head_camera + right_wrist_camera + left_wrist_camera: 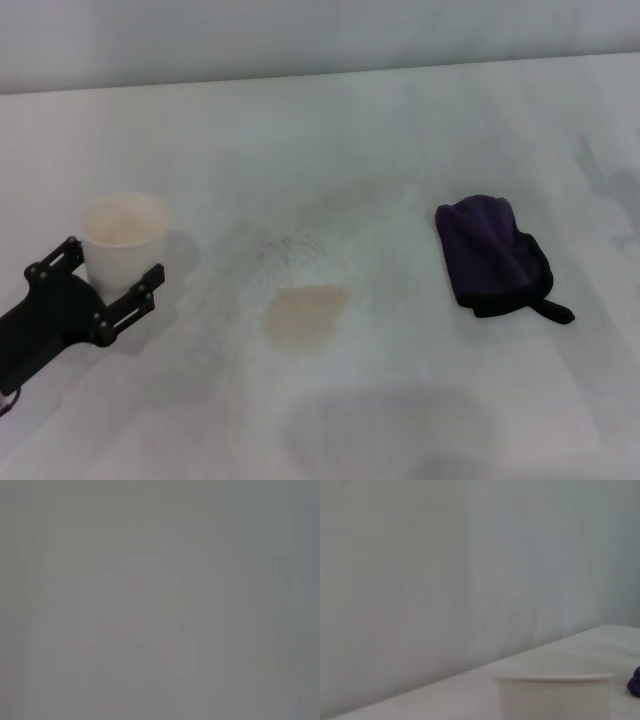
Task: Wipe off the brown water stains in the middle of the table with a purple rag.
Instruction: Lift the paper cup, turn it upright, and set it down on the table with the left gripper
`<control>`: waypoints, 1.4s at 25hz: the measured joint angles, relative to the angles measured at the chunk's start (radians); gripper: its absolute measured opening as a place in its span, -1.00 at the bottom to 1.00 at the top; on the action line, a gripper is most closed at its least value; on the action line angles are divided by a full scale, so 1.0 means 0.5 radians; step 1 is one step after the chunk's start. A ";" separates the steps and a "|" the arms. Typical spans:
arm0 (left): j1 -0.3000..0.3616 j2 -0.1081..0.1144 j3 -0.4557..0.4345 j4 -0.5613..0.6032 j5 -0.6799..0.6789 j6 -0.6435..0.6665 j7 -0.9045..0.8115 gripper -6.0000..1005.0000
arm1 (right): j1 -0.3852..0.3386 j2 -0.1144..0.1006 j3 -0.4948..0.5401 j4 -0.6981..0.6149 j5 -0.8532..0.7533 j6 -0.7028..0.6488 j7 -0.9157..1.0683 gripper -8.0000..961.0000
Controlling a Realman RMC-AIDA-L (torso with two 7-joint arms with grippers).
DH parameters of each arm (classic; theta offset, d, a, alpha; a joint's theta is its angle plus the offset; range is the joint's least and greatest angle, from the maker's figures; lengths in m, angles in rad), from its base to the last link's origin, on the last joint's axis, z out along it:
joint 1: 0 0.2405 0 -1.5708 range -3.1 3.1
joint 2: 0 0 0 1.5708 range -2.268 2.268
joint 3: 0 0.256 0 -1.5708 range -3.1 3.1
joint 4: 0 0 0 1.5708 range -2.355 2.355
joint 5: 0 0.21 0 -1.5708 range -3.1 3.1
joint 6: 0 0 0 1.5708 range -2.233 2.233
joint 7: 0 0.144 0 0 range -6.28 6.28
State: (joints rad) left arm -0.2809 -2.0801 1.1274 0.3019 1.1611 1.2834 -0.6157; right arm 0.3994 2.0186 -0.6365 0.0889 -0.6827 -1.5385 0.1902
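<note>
The brown water stains (303,317) form a pale tan patch on the white table (400,150), near its middle. To the right of the patch lies the purple rag (490,255), bunched up, with its black loop toward the front; a sliver of the rag (635,682) also shows in the left wrist view. At the far left my left gripper (115,258) holds a white paper cup, its black fingers (145,285) on either side of the cup's base. My right gripper is out of view; the right wrist view is plain grey.
The white paper cup (122,240) is held upright above the table at the left, and its rim (552,679) shows close up in the left wrist view. A pale wall (300,30) runs behind the table's far edge.
</note>
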 joint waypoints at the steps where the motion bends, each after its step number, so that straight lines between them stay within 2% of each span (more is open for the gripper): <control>1: 0.004 0.000 -0.001 -0.025 -0.014 -0.001 0.017 0.48 | -0.003 0.000 0.000 0.000 0.000 0.000 0.000 0.75; 6: 0.008 0.000 -0.003 -0.138 -0.079 -0.016 0.111 0.48 | -0.008 -0.002 0.000 0.000 0.000 0.000 0.000 0.75; 21: -0.015 -0.009 0.011 -0.264 -0.105 -0.193 0.249 0.48 | -0.012 -0.003 0.000 0.002 0.000 0.000 0.000 0.75; 29: 0.053 -0.023 0.009 -0.305 -0.111 -0.162 0.443 0.48 | -0.014 0.000 0.000 0.007 0.000 0.000 0.000 0.75; 35: 0.062 -0.024 0.012 -0.367 -0.250 -0.100 0.583 0.50 | -0.013 0.000 0.000 0.007 -0.015 0.001 0.000 0.75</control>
State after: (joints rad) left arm -0.2497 -2.0922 1.1335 0.1185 1.0360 1.2334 -0.3245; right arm 0.3930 2.0187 -0.6365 0.0923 -0.6901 -1.5381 0.1901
